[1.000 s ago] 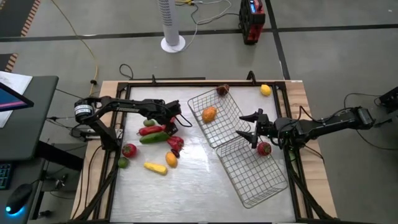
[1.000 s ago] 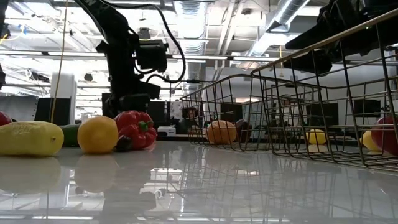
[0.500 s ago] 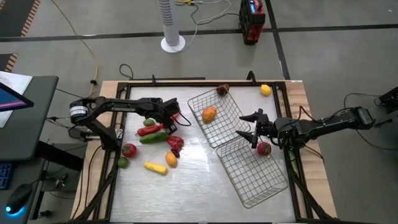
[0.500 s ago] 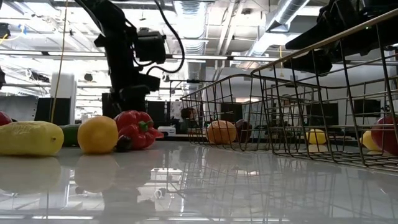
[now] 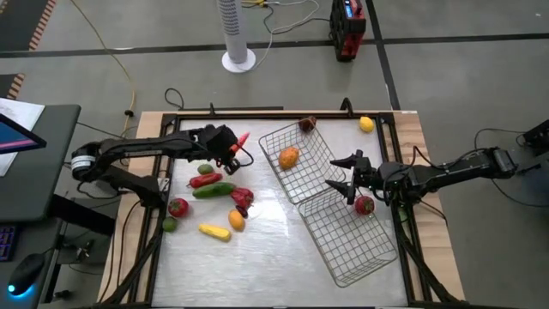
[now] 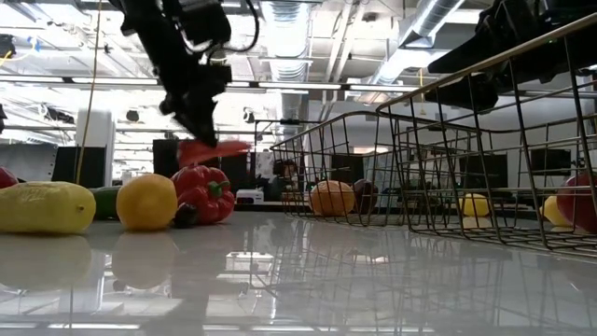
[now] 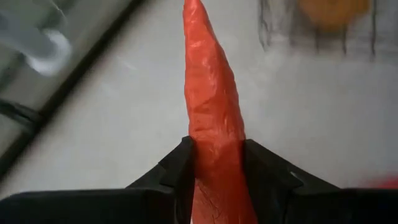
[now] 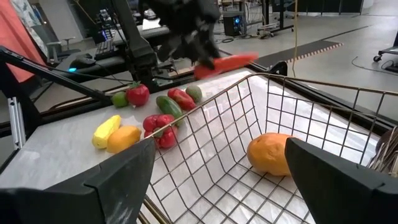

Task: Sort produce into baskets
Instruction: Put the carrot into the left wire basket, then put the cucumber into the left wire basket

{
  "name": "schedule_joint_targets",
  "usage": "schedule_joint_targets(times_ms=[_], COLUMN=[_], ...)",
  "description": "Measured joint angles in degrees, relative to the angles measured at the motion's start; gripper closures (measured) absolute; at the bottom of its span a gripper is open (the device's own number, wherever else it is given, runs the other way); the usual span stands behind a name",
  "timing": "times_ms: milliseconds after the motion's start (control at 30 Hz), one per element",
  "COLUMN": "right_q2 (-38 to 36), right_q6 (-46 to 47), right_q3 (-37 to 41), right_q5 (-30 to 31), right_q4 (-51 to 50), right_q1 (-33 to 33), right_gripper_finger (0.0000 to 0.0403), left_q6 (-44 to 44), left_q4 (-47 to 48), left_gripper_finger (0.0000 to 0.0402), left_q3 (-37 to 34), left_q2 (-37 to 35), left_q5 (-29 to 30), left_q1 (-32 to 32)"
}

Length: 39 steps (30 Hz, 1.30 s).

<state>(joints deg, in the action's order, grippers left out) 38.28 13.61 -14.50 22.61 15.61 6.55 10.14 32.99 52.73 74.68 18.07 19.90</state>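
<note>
My left gripper [image 5: 230, 150] hangs above the table's far left part, shut on a long red-orange tapered produce piece [image 7: 211, 93]. That piece also shows in the low view [image 6: 213, 149] and in the right wrist view [image 8: 225, 62]. Two wire baskets lie right of centre: the far basket [image 5: 309, 176] with an orange fruit [image 5: 289, 156] in it, and the near basket [image 5: 352, 245] with a red piece [image 5: 364, 204] in it. My right gripper [image 5: 343, 178] stands open over the place where the baskets meet, nothing between its fingers. My left gripper pinches the red-orange piece's thick end [image 7: 214, 177] between its two fingers [image 7: 180, 158]. It comes slanting down from the table's left. The piece runs on ahead of the fingers, its pointed tip [image 5: 245, 136] toward the far basket, and is lifted clear of the table.
Loose produce lies on the table's left half: a green piece [image 5: 206, 169], a red chili [image 5: 206, 180], a cucumber [image 5: 213, 190], a red pepper [image 5: 242, 199], an orange piece [image 5: 236, 219], a yellow piece [image 5: 214, 231], a tomato [image 5: 177, 207], a lime [image 5: 169, 224]. A lemon [image 5: 366, 124] sits far right.
My left gripper has shut on the red-orange piece among the loose produce, then risen and drawn toward the table's far edge, tipping up to a flatter slant. The piece has been lifted clear of the table. The other produce has stayed put.
</note>
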Motion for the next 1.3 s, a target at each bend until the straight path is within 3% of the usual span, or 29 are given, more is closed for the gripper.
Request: schedule_joint_targets(times_ms=[133, 333, 467, 733, 833, 967, 1100, 1200, 1300], right_q2=[0.0, 0.0, 0.1, 0.1, 0.1, 0.1, 0.1, 0.1, 0.1], right_q6=[-0.1, -0.1, -0.1, -0.1, 0.0, 0.0, 0.0, 0.0, 0.0], right_q3=[0.0, 0.0, 0.0, 0.0, 0.0, 0.0, 0.0, 0.0, 0.0], right_q5=[0.0, 0.1, 0.0, 0.0, 0.0, 0.0, 0.0, 0.0, 0.0], right_q4=[0.1, 0.4, 0.4, 0.1, 0.1, 0.0, 0.0, -0.4, -0.6], right_q1=[-0.1, -1.7, -1.7, -1.8, -1.8, -1.5, -1.4, -1.4, -1.3], right_gripper_finger=[0.0017, 0.0017, 0.0017, 0.0017, 0.0017, 0.0017, 0.0017, 0.0017, 0.0017], left_q6=[-4.2, -11.9, -14.0, -13.1, -10.9, -9.5, -11.6, -13.5, -14.0], left_q4=[-10.1, -30.1, -41.2, -50.7, -49.4, -45.5, -35.0, -26.1, -17.2], left_gripper_finger=[0.0296, 0.0296, 0.0296, 0.0295, 0.0273, 0.0206, 0.0142, 0.0121, 0.0117], left_q3=[0.0, 0.0, 0.1, 0.1, 0.7, 2.5, 5.8, 8.3, 8.7], left_q2=[-0.7, 1.5, 4.3, 13.0, 15.9, 17.2, 16.6, 14.0, 10.9], left_q5=[0.1, -8.4, -10.0, -10.3, -12.7, -14.7, -14.9, -16.1, -13.7], left_q1=[0.0, -0.2, -0.4, -0.4, -0.1, 0.0, -0.1, -1.0, -3.1])
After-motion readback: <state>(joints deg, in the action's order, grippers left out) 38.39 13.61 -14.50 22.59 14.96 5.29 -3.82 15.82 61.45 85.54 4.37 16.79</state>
